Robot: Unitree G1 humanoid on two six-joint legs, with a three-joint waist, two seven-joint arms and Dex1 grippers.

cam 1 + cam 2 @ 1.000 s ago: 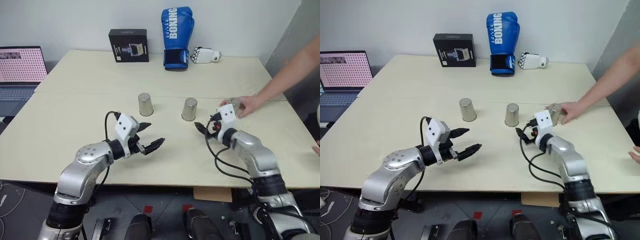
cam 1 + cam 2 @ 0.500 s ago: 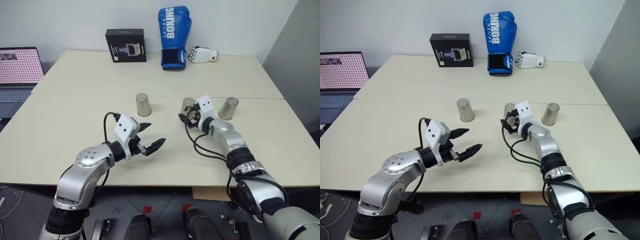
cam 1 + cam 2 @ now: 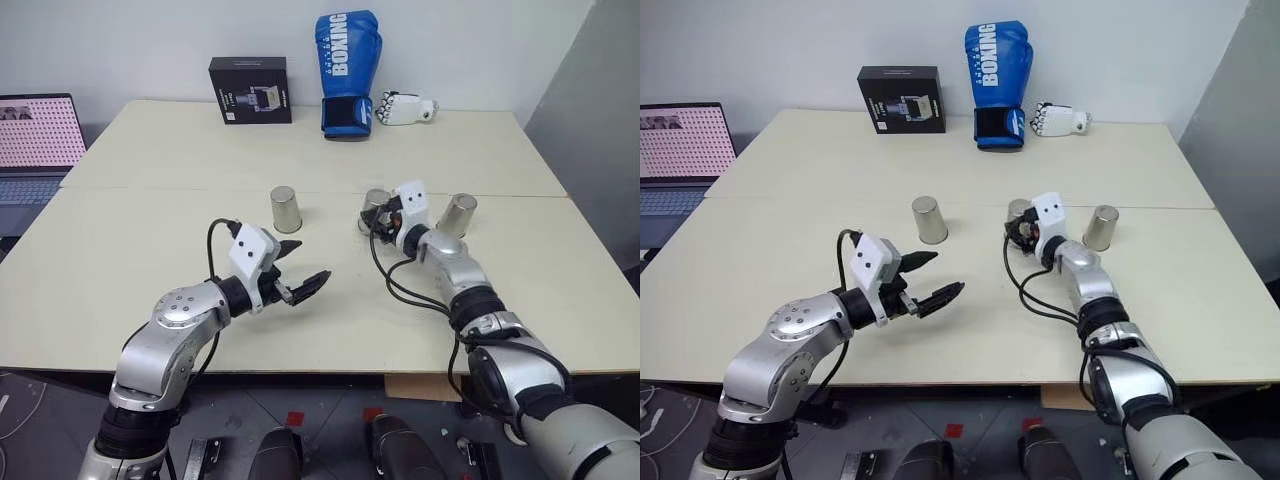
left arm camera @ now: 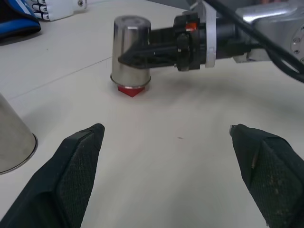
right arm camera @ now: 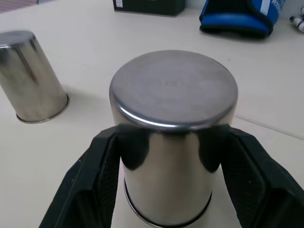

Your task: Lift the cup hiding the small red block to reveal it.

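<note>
Left wrist view has the middle cup (image 4: 131,52) a bit above centre, raised just enough that the small red block (image 4: 129,90) pokes out under its rim. Right pincer (image 5: 168,147) is clamped on that cup from both sides. Plenty of bare desk (image 3: 160,240) around it; the other two cups (image 3: 285,209) (image 3: 458,215) sit well apart either side, far from the edges. Left pincer (image 3: 303,268) hangs spread wide, lower centre, holding nothing.

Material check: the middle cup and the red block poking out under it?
The cup: looks like brushed metal, likely steel; dull silvery sheen and the right gripper's black fingers mirrored in its wall.
Small red block: probably plastic; uniform bright red, crisp corner. Mostly hidden, so tentative.
</note>
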